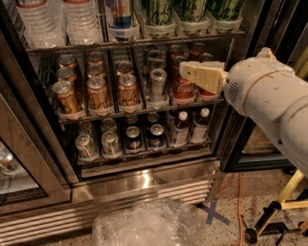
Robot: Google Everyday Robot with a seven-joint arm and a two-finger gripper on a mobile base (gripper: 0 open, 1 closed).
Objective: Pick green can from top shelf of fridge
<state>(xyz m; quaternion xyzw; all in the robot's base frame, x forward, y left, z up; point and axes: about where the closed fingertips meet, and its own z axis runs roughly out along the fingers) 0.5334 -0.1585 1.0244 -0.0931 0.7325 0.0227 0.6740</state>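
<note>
The fridge stands open in front of me. Its top shelf runs across the top of the view. Three green cans stand on it at the upper right, their tops cut off by the frame edge. A blue-and-silver can and water bottles stand to their left. My cream gripper points left, one shelf below the green cans, in front of the red cola cans. It holds nothing that I can see.
Gold and silver cans fill the middle shelf; dark cans and small bottles fill the one below. A clear plastic bag lies on the floor by the steel base. A yellow stand and blue tape cross are at lower right.
</note>
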